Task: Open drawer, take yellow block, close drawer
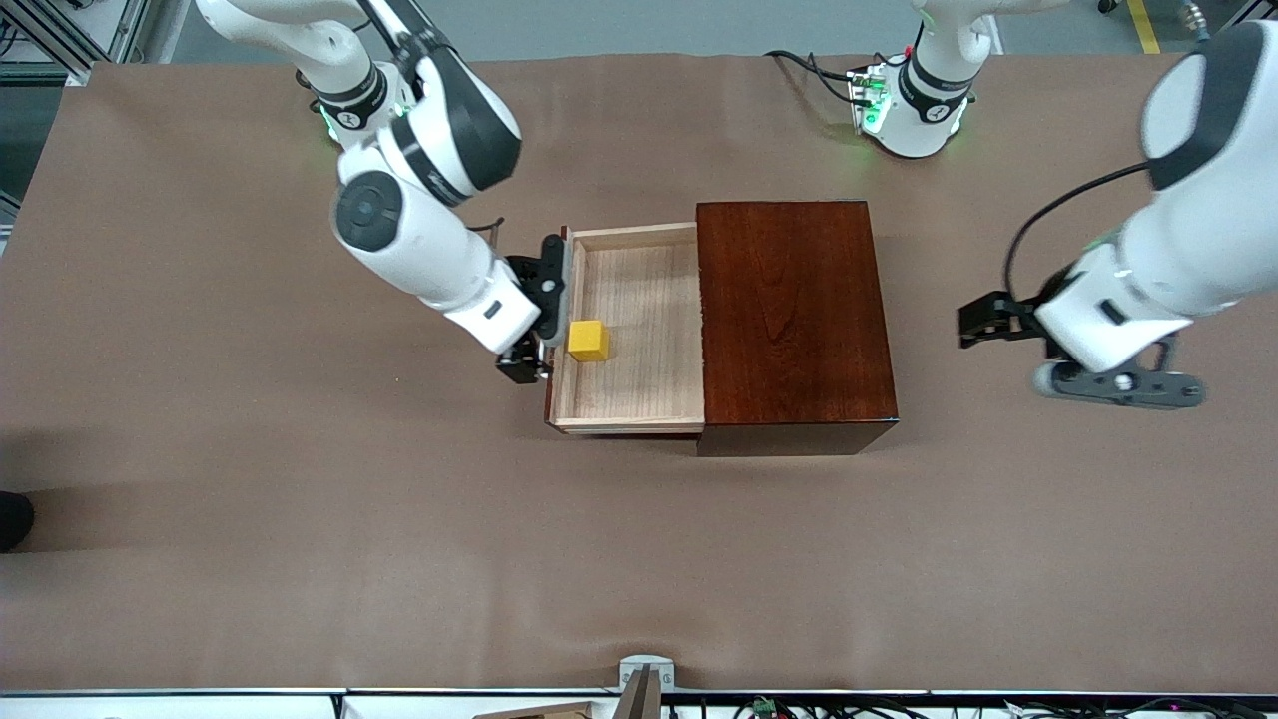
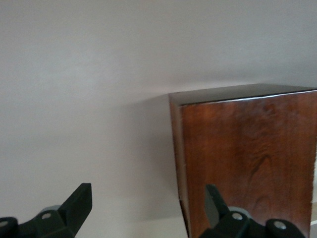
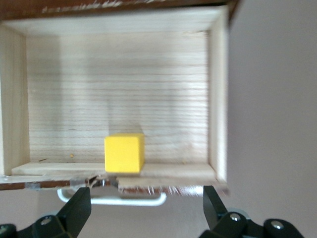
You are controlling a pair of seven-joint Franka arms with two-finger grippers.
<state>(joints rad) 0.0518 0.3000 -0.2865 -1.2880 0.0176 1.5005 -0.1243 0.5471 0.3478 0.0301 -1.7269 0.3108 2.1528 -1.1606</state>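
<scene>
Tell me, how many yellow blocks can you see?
1. The yellow block sits in the open drawer, by its front wall near the handle. More might hide in the part of the drawer inside the brown box.

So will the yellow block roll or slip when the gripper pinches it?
The yellow block probably won't roll: it is a flat-faced cube resting on the drawer floor. It looks rigid and light. It sits against the front wall, so a finger may have little room there.

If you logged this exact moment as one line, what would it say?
pale wooden drawer: pulled open | small yellow cube: inside, by handle end | right gripper: open, moving above handle | left gripper: open, moving high above table
</scene>
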